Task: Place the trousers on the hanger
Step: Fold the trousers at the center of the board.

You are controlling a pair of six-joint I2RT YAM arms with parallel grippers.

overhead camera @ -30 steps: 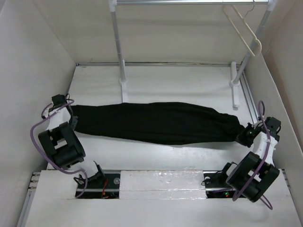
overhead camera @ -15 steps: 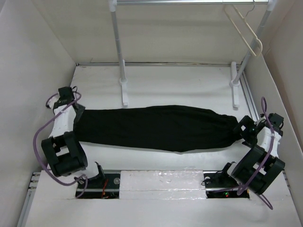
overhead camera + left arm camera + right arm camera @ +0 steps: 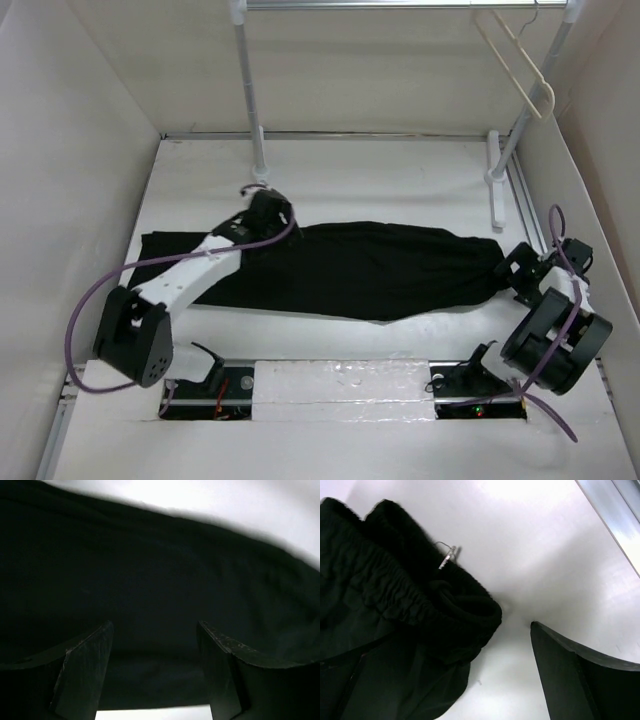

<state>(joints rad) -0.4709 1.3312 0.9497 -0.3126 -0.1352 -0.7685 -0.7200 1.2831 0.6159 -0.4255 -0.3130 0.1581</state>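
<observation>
The black trousers (image 3: 370,268) lie flat and stretched across the white table, leg ends at the left and waistband at the right. My left gripper (image 3: 268,212) hovers over their upper edge left of the middle. In the left wrist view the left gripper (image 3: 155,628) is open, with black cloth (image 3: 160,570) filling the view beneath it. My right gripper (image 3: 518,272) stands open beside the gathered elastic waistband (image 3: 395,597). Only one of its fingers (image 3: 580,680) shows, apart from the cloth. The cream hanger (image 3: 515,62) hangs from the rail at the top right.
A white rack stands at the back: left pole (image 3: 250,90) with its foot (image 3: 262,192) just behind the trousers, right pole (image 3: 525,110) with a long foot (image 3: 497,190). White walls close in on both sides.
Both grippers have opened and let go of the trousers' ends. The left arm has swung right, from the leg end to over the trousers. The right gripper drew back slightly.
</observation>
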